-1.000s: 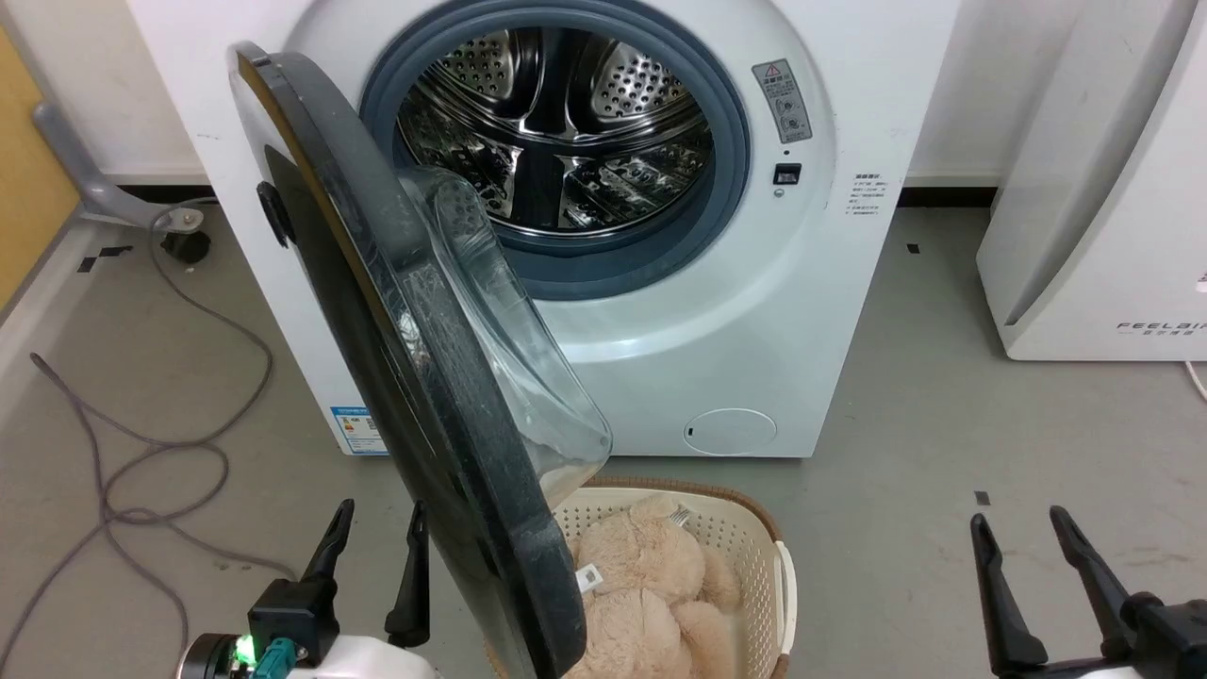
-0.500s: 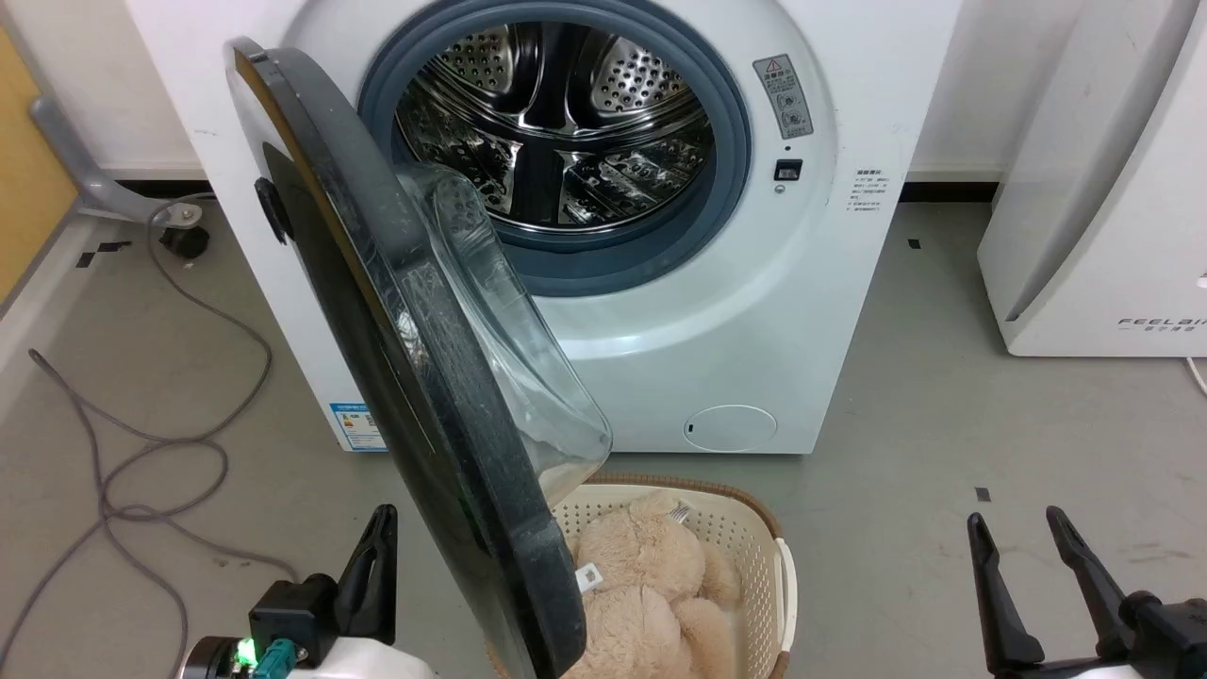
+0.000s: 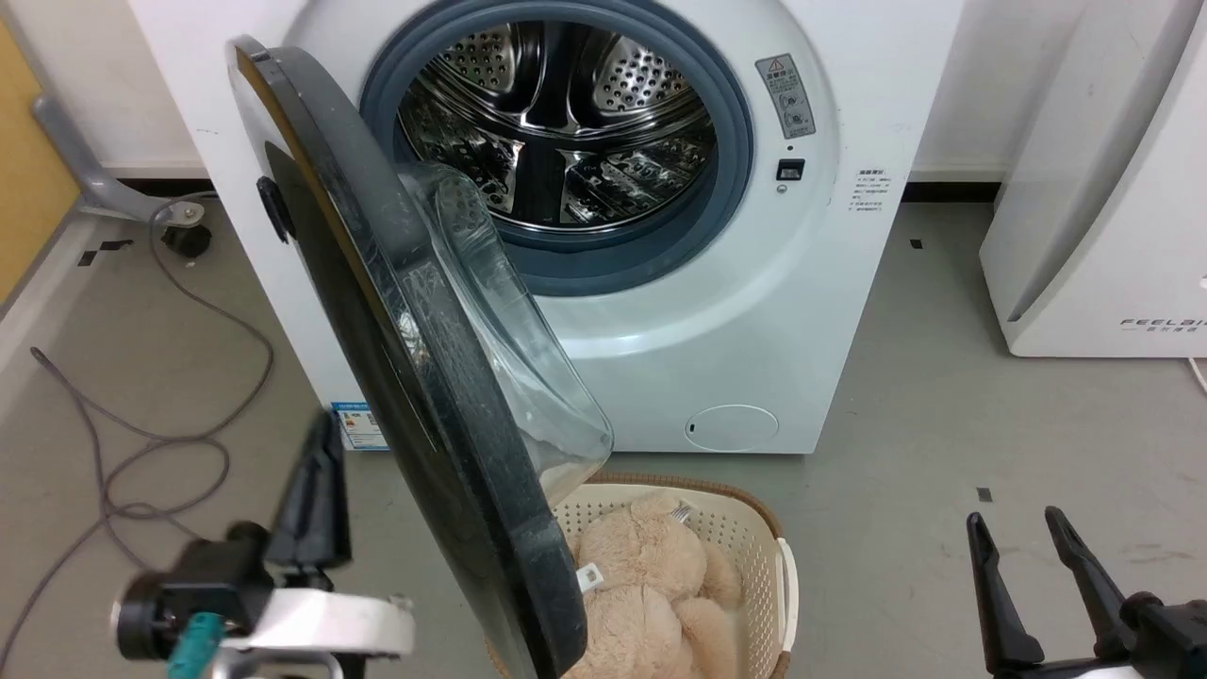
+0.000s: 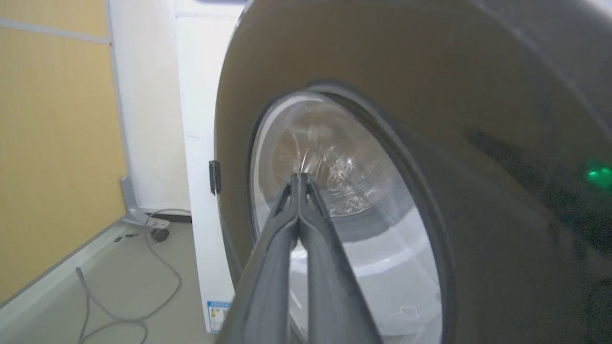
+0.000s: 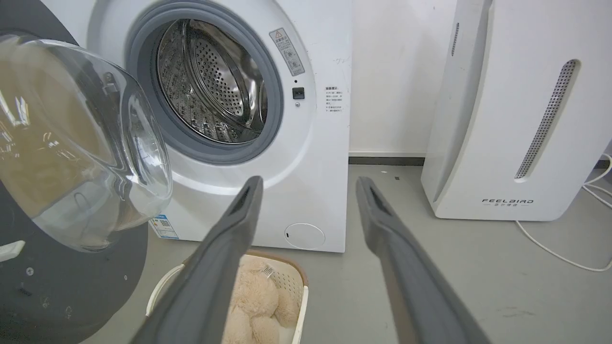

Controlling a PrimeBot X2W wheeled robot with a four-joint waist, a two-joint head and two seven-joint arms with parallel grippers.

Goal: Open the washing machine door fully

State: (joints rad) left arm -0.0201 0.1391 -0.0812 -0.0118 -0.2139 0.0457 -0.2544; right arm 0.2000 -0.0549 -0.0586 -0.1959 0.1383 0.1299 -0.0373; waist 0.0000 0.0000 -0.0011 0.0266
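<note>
In the middle-left of the head view, the washing machine door (image 3: 415, 377) is standing roughly half open and you're looking at it almost edge-on. Its rim runs as one long diagonal from the upper left of the frame down to the bottom centre. The hinge end is up top against the washing machine (image 3: 754, 311), and the free edge points down toward the camera, hanging over the basket (image 3: 785, 575) with the plush toy (image 3: 641, 585) in it. The glossy outer face looks toward frame left, and the glass bowl bulges right, toward the drum (image 3: 556, 123).

The left pincer (image 3: 323, 443) is just beside the door on that outer side, low in the frame, fingers pressed together with nothing in them. In the left wrist view the left pincer (image 4: 299, 184) aims straight at the door's window. I can't tell if the tips are touching it.

The right pincer (image 3: 1012, 519) sits at the lower right, jaws spread wide and empty, on the inner-face side but well apart from the door.

My read is that opening fully means swinging the free edge further toward frame left. The left arm is nearer, but it's on the side the door has to swing into, so it would need to hook the rim rather than push.
</note>
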